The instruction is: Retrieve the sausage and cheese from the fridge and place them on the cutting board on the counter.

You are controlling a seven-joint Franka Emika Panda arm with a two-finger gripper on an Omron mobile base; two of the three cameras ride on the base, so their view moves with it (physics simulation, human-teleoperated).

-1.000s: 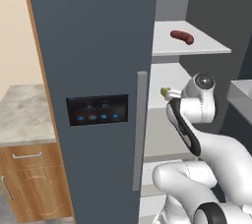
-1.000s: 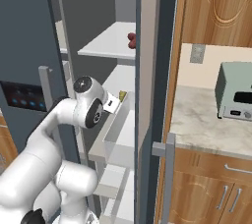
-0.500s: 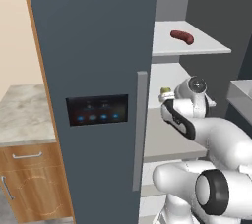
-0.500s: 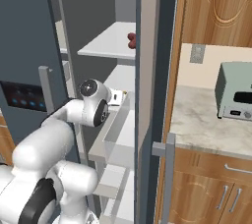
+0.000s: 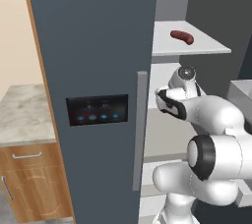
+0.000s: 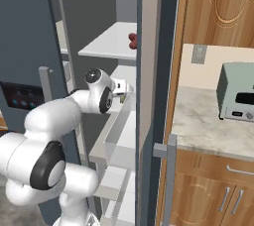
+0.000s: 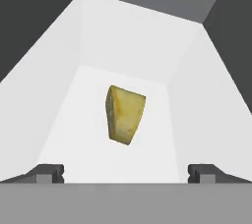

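Observation:
The cheese [image 7: 125, 115], a pale yellow wedge, lies on a white shelf of the fridge [image 5: 93, 70], straight ahead of my gripper [image 7: 126, 173]. The jaws stand wide open, one dark fingertip [image 7: 47, 171] to each side, and nothing is between them. Seen from the right base, my gripper [image 6: 124, 90] reaches into the open fridge at middle-shelf height. The sausage [image 5: 181, 36], a reddish-brown link, lies on the shelf above my hand, and the sausage [image 6: 133, 40] is partly covered by the door's edge. The cutting board is out of view.
The shut fridge door with its blue-lit panel [image 5: 97, 110] stands left of my arm. The open door [image 6: 149, 71] stands edge-on to the right, a white bin [image 6: 116, 131] below my hand. A pale green toaster [image 6: 238, 91] sits on the marbled counter [image 6: 208, 121].
My arm has folded up closer to the base and the hand has edged a little deeper into the fridge. The jaws have stayed open.

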